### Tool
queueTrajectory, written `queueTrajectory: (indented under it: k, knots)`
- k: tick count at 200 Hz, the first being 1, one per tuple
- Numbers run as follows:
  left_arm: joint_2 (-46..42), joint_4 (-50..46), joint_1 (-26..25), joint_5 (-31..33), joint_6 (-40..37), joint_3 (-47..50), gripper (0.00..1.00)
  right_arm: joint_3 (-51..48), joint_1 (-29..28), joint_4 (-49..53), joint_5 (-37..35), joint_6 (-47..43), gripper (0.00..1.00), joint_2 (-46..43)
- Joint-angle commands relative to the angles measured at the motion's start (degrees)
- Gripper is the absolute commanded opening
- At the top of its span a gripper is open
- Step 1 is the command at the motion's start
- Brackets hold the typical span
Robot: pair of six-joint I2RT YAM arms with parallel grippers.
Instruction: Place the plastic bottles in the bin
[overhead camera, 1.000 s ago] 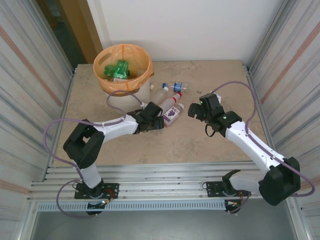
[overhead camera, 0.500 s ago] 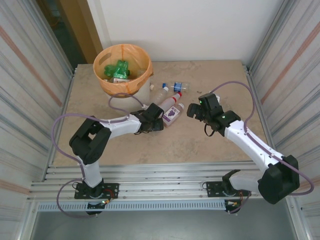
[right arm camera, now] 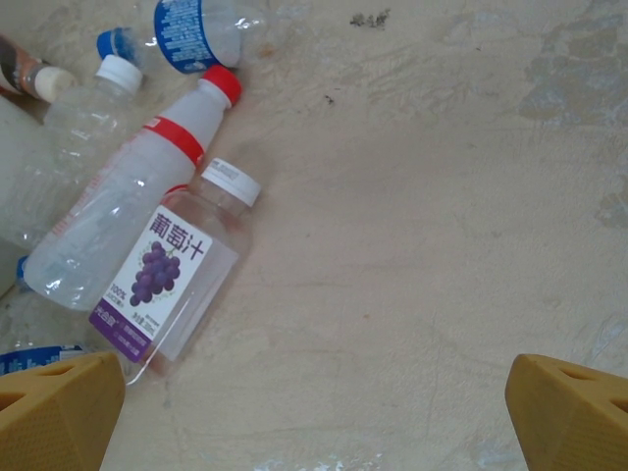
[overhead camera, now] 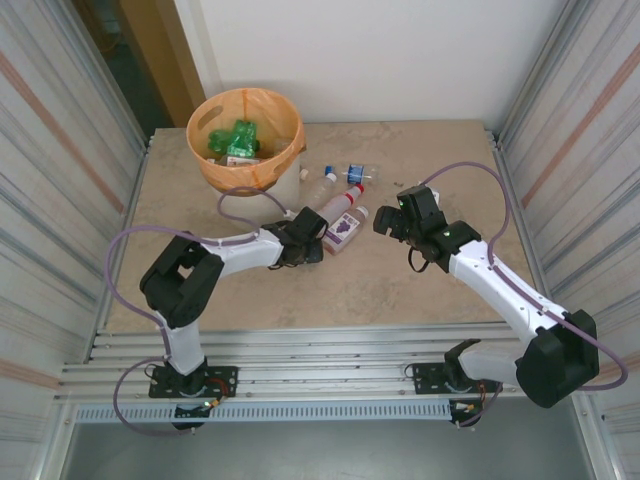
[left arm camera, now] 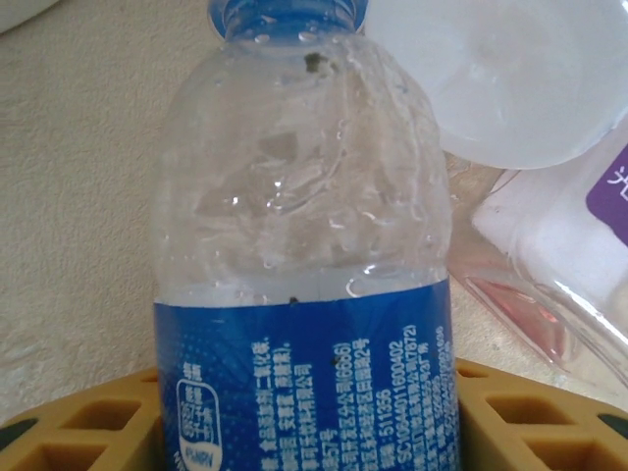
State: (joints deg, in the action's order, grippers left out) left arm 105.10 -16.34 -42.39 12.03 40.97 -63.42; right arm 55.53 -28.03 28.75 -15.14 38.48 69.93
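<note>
My left gripper (left arm camera: 304, 417) holds a clear bottle with a blue label (left arm camera: 304, 294) between its yellow fingers (left arm camera: 78, 427), both pads against the label. From above, the left gripper (overhead camera: 316, 241) lies low by the bottle pile. Beside it are a red-capped bottle (overhead camera: 340, 203) and a grape-juice bottle (overhead camera: 346, 228). The orange-lined bin (overhead camera: 291, 160) at the back left holds green bottles (overhead camera: 238, 138). My right gripper (right arm camera: 314, 412) hovers open over bare table, right of the grape-juice bottle (right arm camera: 172, 285).
Two more small bottles lie behind the pile: a clear white-capped bottle (overhead camera: 322, 186) and a blue-labelled bottle (overhead camera: 358, 173). Striped curtains close both sides of the table (overhead camera: 420, 290). Purple cables loop from both arms.
The left gripper has narrowed onto the blue-labelled bottle and its arm has shifted slightly. The right arm has barely moved.
</note>
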Motion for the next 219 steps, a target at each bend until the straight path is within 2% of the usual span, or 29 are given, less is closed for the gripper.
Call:
queueTrajectory:
  k: [1, 30, 80, 139, 170, 192, 219]
  knots:
    - [-2.49, -2.91, -0.29, 2.65, 0.11, 0.51, 0.40, 1.04, 0.35, 0.02, -0.17, 0.28, 0.98, -1.06]
    - [-4.97, -4.31, -1.35, 4.66, 0.20, 1.33, 0.32, 0.92, 0.35, -0.09, -0.16, 0.36, 0.98, -1.50]
    - [-12.07, -7.32, -4.68, 8.10, 0.67, 3.80, 0.31, 0.90, 0.35, 0.16, -0.47, 0.45, 0.98, -1.82]
    - [-23.06, -12.02, -11.38, 12.89, 1.66, 6.05, 0.30, 0.96, 0.39, 0.61, -0.86, 0.37, 0.98, -3.50]
    - [-28.08, -13.86, -14.45, 16.31, -0.75, 4.11, 0.30, 0.11, 0.52, 0.69, -1.50, 0.59, 0.98, -4.27]
    - [-31.66, -13.64, -14.79, 17.63, -3.54, 2.04, 0.30, -0.46, 0.66, 0.74, -1.56, 1.15, 0.98, -4.36]
    - [-34.74, -10.87, -14.77, 18.94, -11.04, -2.03, 0.30, -0.86, 0.61, 0.63, -1.46, 2.03, 0.98, -3.83]
